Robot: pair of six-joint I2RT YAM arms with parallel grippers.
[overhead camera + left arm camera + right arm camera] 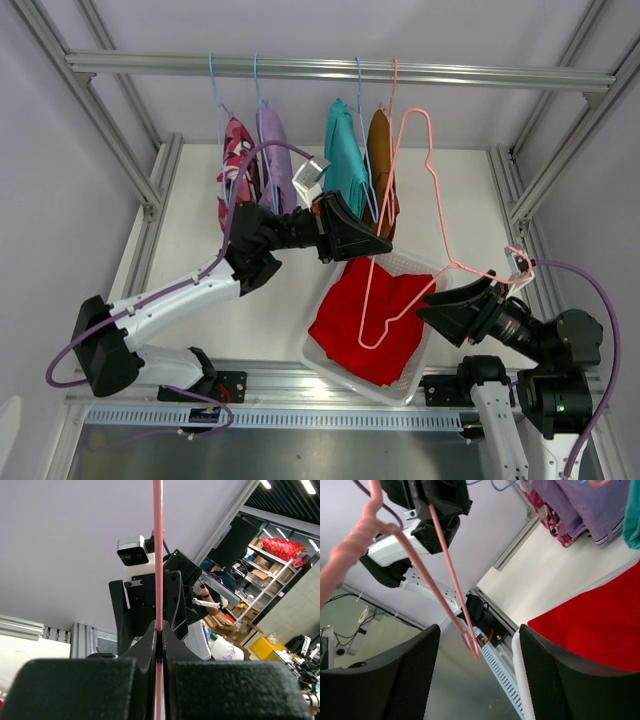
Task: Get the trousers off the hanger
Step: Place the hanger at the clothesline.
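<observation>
Under the thin pink wire hanger, which our left gripper is clamping while our right gripper is standing with jaws apart beside it, we are finding the red cloth trousers lying in the white basket, between both arms.

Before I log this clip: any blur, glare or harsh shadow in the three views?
Top view: even light, sharp, shadows faint. Left wrist view: the jaws are a dark blur at the bottom, the pink hanger sharper above them, ceiling lamps bright at top right. Right wrist view: the hanger's near end smears out of focus, the red trousers look sharp.
</observation>
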